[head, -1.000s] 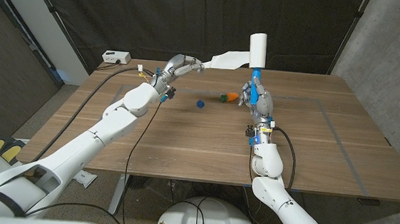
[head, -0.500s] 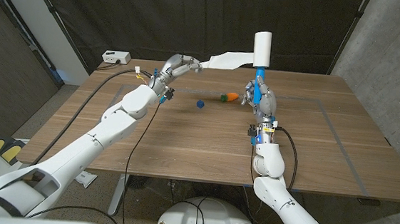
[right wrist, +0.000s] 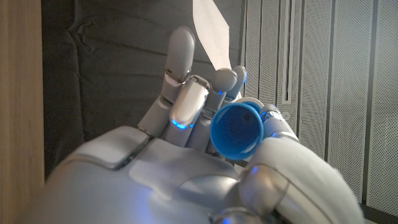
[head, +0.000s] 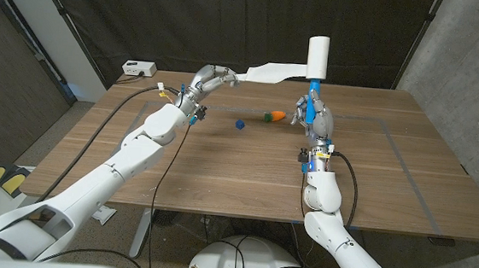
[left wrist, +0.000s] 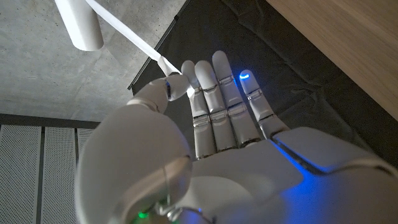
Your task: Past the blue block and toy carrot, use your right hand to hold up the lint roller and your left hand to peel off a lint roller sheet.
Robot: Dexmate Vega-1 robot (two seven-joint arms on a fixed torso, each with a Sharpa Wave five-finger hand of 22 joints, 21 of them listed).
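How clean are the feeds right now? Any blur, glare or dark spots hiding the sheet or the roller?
Head view: evenly lit and sharp; the white sheet and roller stand out against the black curtain. Left wrist view: the left hand is soft up close, with blue LED glow on it; the sheet stays readable. Right wrist view: the right hand is close and slightly soft, background dim, and the blue handle end is clear.

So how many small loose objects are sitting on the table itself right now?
2. The blue block lies near the table's middle, toward the far edge, and the toy carrot sits apart from it, closer to the right hand. None appears hidden.
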